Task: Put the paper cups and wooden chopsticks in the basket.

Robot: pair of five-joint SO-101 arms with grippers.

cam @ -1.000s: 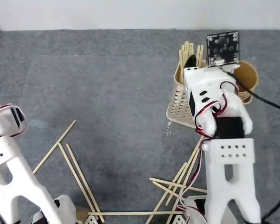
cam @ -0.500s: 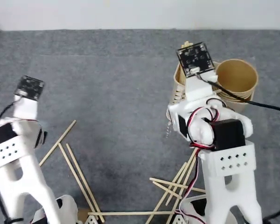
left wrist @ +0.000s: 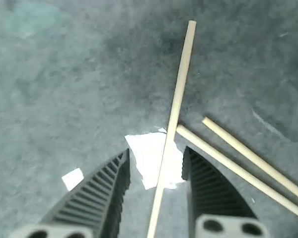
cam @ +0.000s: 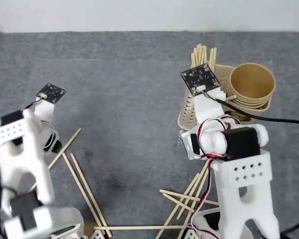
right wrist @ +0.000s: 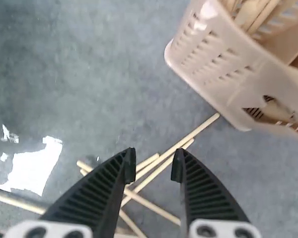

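Observation:
A pale slotted basket [cam: 188, 113] stands at the back right, holding upright wooden chopsticks [cam: 203, 55] and stacked brown paper cups [cam: 251, 83]. Loose chopsticks lie on the grey mat: one slanted stick [cam: 65, 148] at the left, a pair [cam: 84, 191] beside it, and a crossed cluster [cam: 189, 196] in front of the basket. My left gripper [left wrist: 155, 154] is open low over the slanted chopstick [left wrist: 176, 109], a finger on each side. My right gripper [right wrist: 154, 156] hangs open above the cluster's chopsticks [right wrist: 161, 162], in front of the basket [right wrist: 223, 64], holding nothing.
One long chopstick [cam: 144, 227] lies crosswise near the front edge between the arm bases. The mat's middle and back left are bare grey felt. Two more sticks [left wrist: 238, 158] lie just beside the left gripper.
The left arm unfolded and came down over the slanted chopstick. The right arm drew back from above the basket toward the front, over the stick cluster.

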